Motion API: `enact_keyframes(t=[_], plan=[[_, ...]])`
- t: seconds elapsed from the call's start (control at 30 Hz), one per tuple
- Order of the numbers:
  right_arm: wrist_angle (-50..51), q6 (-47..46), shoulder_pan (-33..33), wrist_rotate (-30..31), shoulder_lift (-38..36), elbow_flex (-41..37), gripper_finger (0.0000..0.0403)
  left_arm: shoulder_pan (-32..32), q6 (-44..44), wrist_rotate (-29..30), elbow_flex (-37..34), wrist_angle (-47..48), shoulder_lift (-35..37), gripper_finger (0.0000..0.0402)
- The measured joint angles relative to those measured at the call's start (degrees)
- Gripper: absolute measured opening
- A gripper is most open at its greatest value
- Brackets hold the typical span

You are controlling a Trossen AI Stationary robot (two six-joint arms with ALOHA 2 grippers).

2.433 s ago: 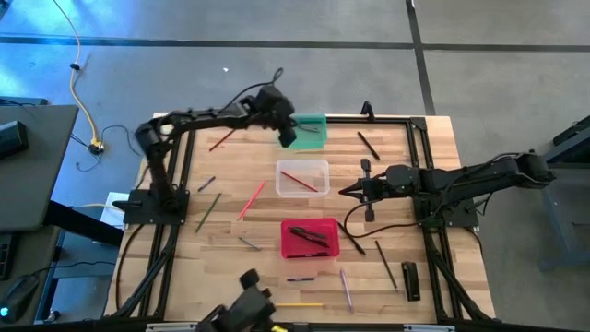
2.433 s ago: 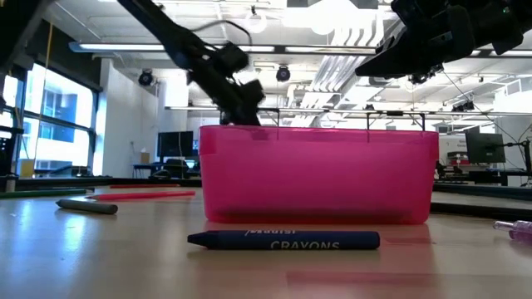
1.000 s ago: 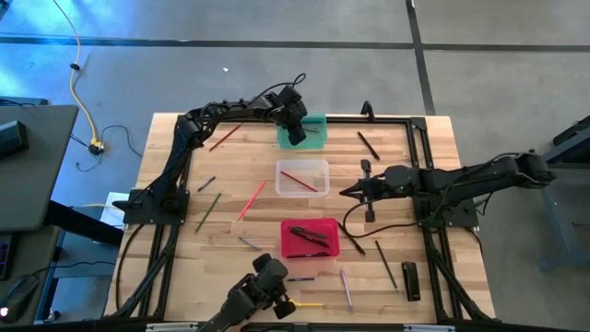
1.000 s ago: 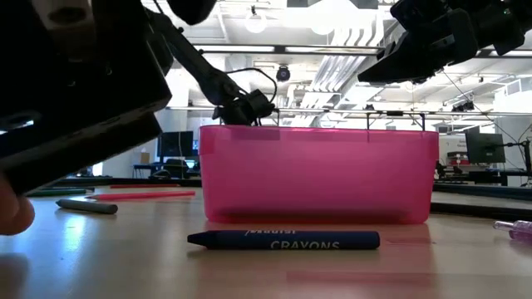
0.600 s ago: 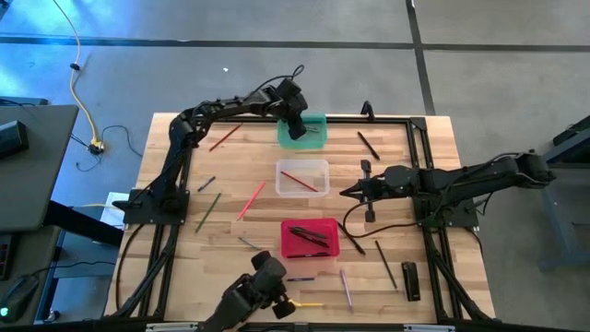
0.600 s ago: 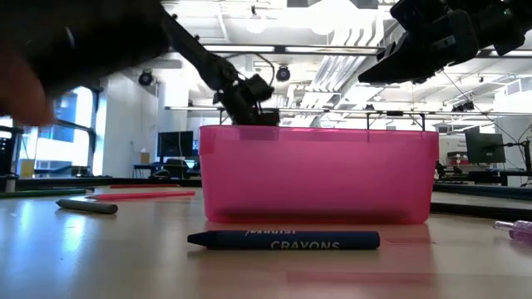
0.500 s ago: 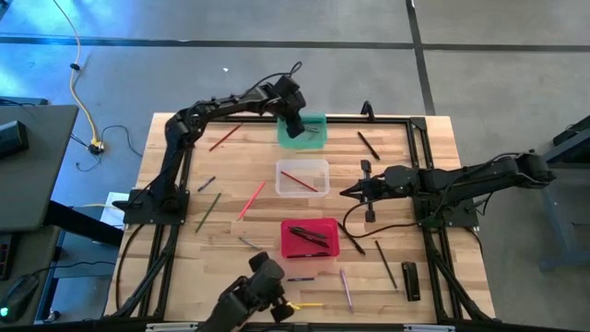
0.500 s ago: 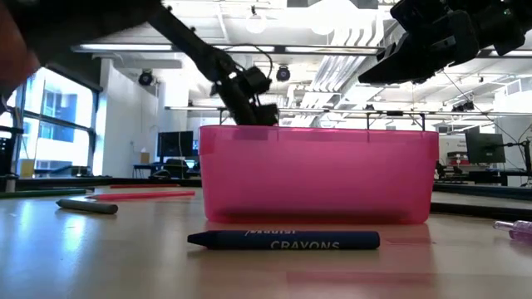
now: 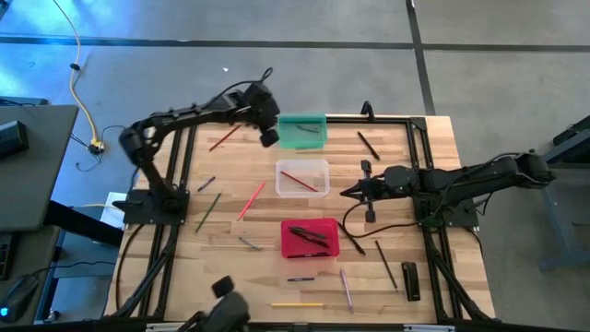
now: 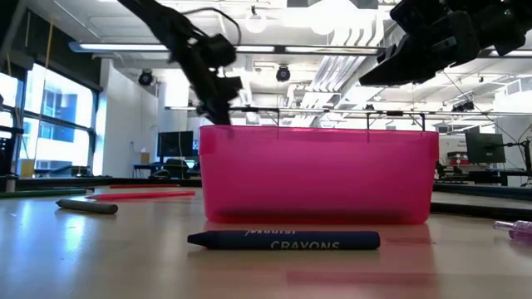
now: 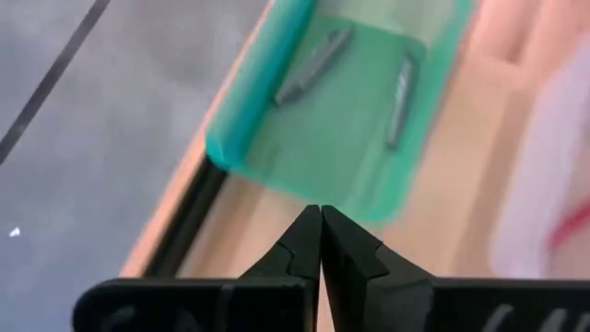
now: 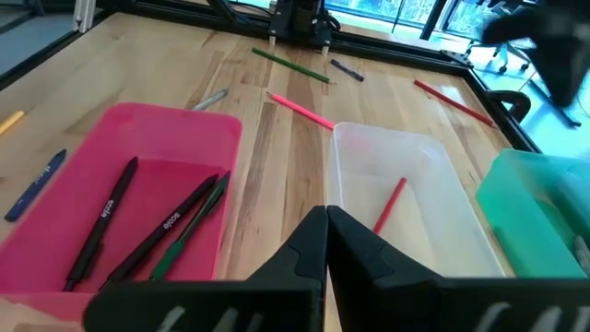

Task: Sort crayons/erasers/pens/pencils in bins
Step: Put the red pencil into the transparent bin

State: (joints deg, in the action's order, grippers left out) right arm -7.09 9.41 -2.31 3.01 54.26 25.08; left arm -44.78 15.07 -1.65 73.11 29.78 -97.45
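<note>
Teal bin sits at the table's far edge, two grey sticks inside. My left gripper hovers just beside it, fingers together, empty. My right gripper waits near the clear bin, fingers likewise together.

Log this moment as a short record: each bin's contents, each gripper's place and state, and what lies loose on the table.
teal green plastic bin: two grey sticks
clear plastic bin: one red pencil
red plastic bin: dark pens
left gripper: shut, empty, beside the teal bin's left edge
right gripper: shut, empty, right of the clear bin
loose items: blue crayon, pink pencil, green pencil, yellow pencil
</note>
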Motion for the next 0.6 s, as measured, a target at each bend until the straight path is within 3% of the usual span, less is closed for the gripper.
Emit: enact_keyframes(t=[0.37, 0.6], plan=[[0.5, -0.4, 0.0, 0.0, 0.0, 0.0, 0.0000, -2.4, -5.2, 1.0, -17.2, 10.3, 20.4, 0.0000], [-0.3, -0.4, 0.0, -0.2, 0.2, 0.0, 0.0000, -8.3, -6.0, 0.7, -22.9, 13.2, 24.5, 0.0000]])
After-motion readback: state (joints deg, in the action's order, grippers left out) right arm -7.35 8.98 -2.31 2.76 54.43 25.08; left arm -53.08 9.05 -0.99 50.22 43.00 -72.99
